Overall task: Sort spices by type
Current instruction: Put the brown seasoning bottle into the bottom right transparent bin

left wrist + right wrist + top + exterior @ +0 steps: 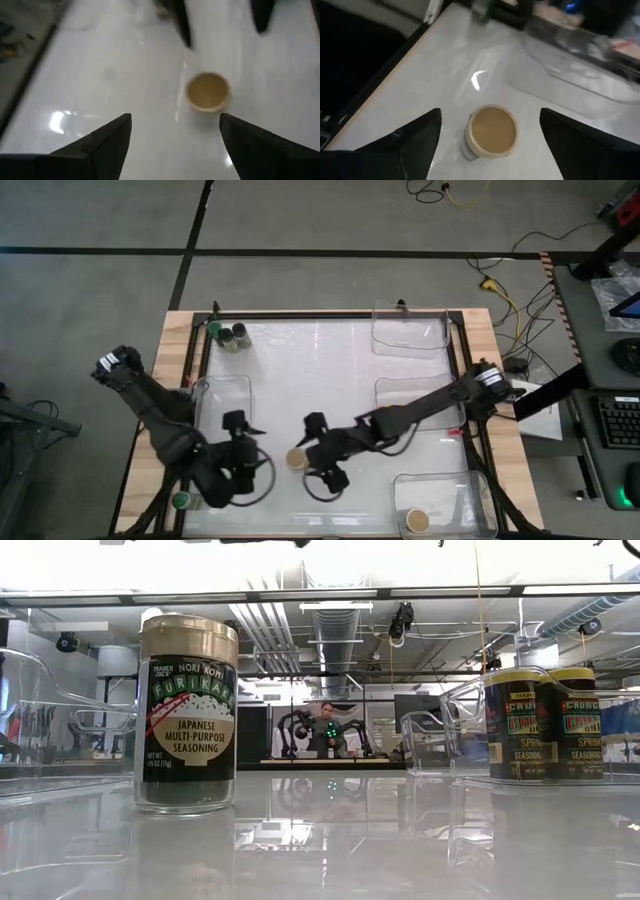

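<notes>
Nearest us in the low view stands a tan-lidded furikake jar (187,712), upright on the glossy white worktop (330,380). From above we see that worktop framed in black, with clear bins set on it: one at the far right corner (410,328), one along the right edge (412,395), one at the near right corner (445,502) and one by the left edge (225,395).

The left gripper (252,442) hovers near the front edge, left of centre, fingers spread wide and holding nothing. The right gripper (322,448) hovers well above the table by the tan-lidded jar near the middle of the front edge, its fingers spread but not yet around the lid.

We see a second tan-lidded jar (417,520) inside the near right bin. Three jars, one green-lidded (214,331) and two dark-lidded (240,332), stand close together at the far left corner. Another green-lidded jar (181,501) sits at the near left corner.
</notes>
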{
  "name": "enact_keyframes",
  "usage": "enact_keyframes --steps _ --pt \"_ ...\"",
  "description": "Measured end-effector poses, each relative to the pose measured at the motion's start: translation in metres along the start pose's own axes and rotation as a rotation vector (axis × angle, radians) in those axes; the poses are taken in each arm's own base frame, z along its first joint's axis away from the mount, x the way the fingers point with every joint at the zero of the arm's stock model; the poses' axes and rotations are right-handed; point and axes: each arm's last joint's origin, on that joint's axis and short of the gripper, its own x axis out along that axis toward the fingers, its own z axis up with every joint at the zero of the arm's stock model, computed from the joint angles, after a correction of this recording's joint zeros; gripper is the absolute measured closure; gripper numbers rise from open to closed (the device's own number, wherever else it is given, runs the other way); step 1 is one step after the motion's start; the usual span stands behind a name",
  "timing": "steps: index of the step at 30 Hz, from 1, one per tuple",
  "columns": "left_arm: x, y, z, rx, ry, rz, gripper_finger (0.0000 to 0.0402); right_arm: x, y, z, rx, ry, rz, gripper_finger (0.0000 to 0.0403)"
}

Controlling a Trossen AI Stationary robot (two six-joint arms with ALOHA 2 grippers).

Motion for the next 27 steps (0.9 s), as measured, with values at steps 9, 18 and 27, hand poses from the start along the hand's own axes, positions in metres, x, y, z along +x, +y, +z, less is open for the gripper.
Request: enact_keyframes --steps 9,18,27 --pt "0.004 0.003 -0.027 -0.028 -0.163 0.006 0.0117 0.048 -0.025 0.003 -0.068 0.186 0.110 0.0071" --pt "0.010 0.001 -0.031 0.027 -0.184 0.063 0.0117 0.062 -0.036 0.003 -0.147 0.238 0.247 0.0054" --pt "0.012 0.001 -0.031 0.049 -0.201 0.106 0.0117 0.073 -0.046 -0.009 -0.145 0.266 0.250 0.0050"
